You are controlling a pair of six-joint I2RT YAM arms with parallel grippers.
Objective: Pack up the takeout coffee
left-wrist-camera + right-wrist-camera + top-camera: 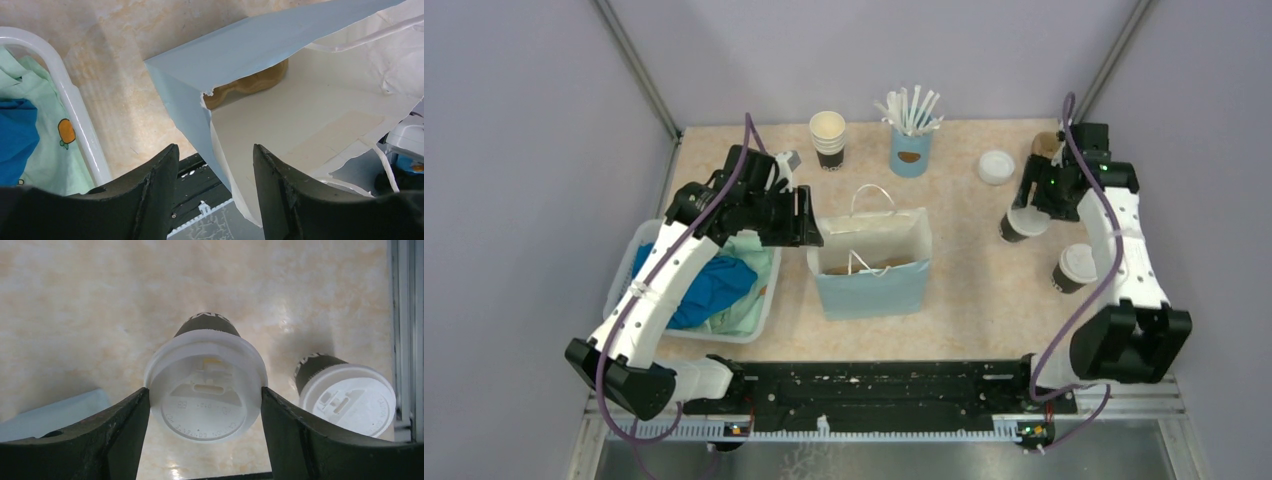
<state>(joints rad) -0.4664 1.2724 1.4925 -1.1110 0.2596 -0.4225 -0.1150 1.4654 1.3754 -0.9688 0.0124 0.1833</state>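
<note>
A takeout coffee (206,365) with a white lid and dark lower band is held above the table at the right (1020,227). My right gripper (204,392) reaches down over it, both fingers pressed against the lid's rim; in the top view it (1030,212) covers part of the cup. A second lidded takeout coffee (1075,267) stands just to its right (350,395). The light blue paper bag (871,275) stands open mid-table. My left gripper (215,150) is open at the bag's left end, straddling the bag's torn corner edge (207,125) without pinching it.
A brown thing (250,85) lies inside the bag. A white basket (759,322) of blue and green cloth sits at the left. At the back stand lidless stacked cups (828,138), a blue cup of white sticks (911,150) and a loose white lid (996,167).
</note>
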